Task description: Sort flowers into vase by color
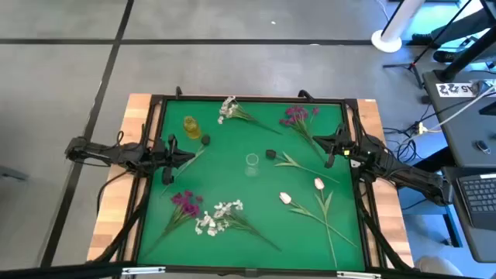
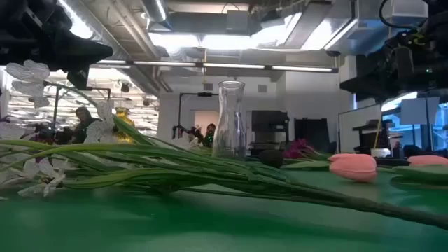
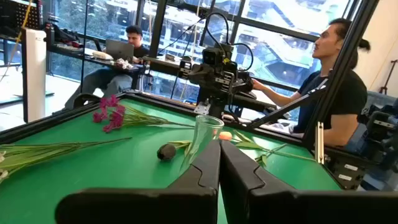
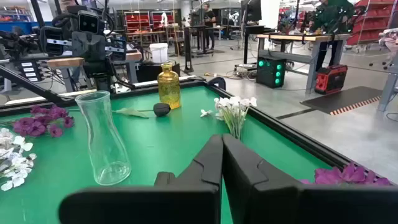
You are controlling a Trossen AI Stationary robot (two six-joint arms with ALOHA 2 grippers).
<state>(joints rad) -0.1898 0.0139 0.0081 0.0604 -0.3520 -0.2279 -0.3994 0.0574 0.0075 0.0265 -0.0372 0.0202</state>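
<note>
— So, where are your end effectors sitting right now?

— I am holding my left end effector [image 1: 188, 156] at nine o'clock on the desk [image 1: 256, 232], above the green mat, fingers clenched together with nothing between them. My right end effector [image 1: 332, 147] is hanging at three o'clock, clenched and empty as well.

— And the vases?

— A clear glass vase [image 1: 252, 162] is standing upright at the middle of the mat. A yellow vase [image 1: 191, 126] is standing toward eleven o'clock, with a dark tulip [image 1: 206, 140] just beside it. Another dark tulip [image 1: 271, 153] is lying near the clear vase on its three o'clock side.

— Where are the flowers lying?

— All are resting flat on the mat, none in a vase. A white spray [image 1: 228, 108] is lying at twelve o'clock, a magenta spray [image 1: 298, 115] at one o'clock. Two pale tulip buds [image 1: 318, 184] are lying at four to five o'clock. A second magenta spray [image 1: 187, 204] is lying at seven o'clock, touching a second white cluster [image 1: 219, 215] at six.
</note>
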